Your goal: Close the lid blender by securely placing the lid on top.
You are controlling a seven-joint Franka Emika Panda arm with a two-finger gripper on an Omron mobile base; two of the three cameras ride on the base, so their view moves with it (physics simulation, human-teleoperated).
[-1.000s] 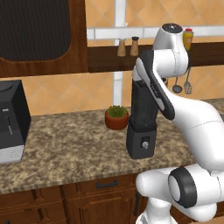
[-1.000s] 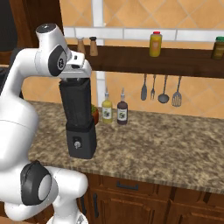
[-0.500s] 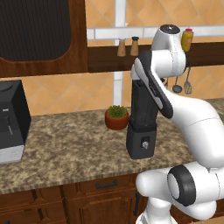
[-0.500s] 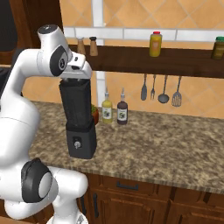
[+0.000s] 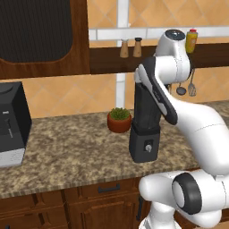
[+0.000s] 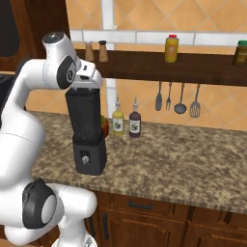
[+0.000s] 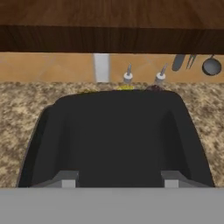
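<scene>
Blender (image 5: 144,134) on counter (image 5: 67,147); potted plant (image 5: 119,119) behind it, coffee machine (image 5: 12,123) far left.

Granite counter (image 6: 193,159): black-and-silver coffee machine (image 5: 12,123) at the left end; small potted plant (image 5: 119,120) in a red-brown pot near the back wall; yellow bottle (image 6: 117,122) and dark bottle (image 6: 134,123) side by side at the back edge. Wooden shelf (image 6: 193,67): two shakers (image 6: 95,51), yellow jar (image 6: 171,48), dark jar (image 6: 241,52) at the right end. Hanging below the shelf: four utensils (image 6: 176,98) in a row.
</scene>
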